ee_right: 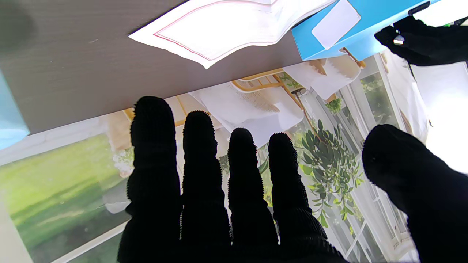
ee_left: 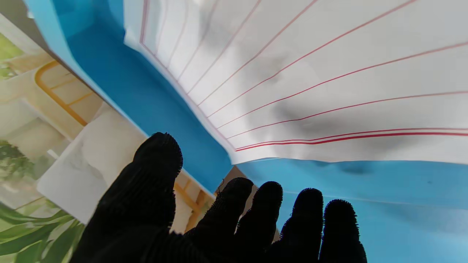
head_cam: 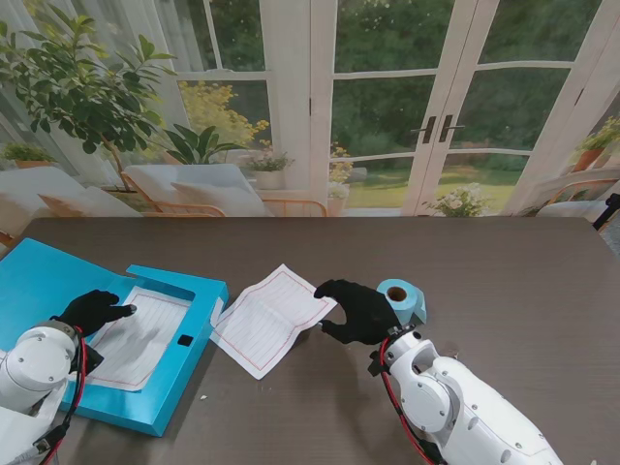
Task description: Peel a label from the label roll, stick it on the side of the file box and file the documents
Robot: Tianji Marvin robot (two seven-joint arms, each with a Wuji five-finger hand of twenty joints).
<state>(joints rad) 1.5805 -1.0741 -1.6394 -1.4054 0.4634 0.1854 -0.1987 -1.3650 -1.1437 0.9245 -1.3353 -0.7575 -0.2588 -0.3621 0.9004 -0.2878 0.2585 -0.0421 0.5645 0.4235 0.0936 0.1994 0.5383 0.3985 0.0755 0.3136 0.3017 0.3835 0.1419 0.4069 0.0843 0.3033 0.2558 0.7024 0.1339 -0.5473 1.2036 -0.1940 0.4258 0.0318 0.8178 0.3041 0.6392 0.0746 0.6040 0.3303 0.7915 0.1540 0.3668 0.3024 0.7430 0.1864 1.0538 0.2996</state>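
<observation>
At lower left of the stand view my left hand lies flat, fingers spread and gripping nothing, over the lined sheet already in the open file box, probably to keep the thin paper seated in the tray. Near frame centre my right hand is also loose, fingers straight and apart from the thumb, holding nothing; it sits at the right edge of the loose document, likely lining up to slide it toward the box. Document looks limp, slightly curled, red-ruled, lying on the dark matte wood-grain table just right of the box. A white label is already on the box side wall. Box is smooth rigid blue plastic. Label roll, pale blue cylinder with a cardboard core, stands touching or just beside my right hand, can't tell which
</observation>
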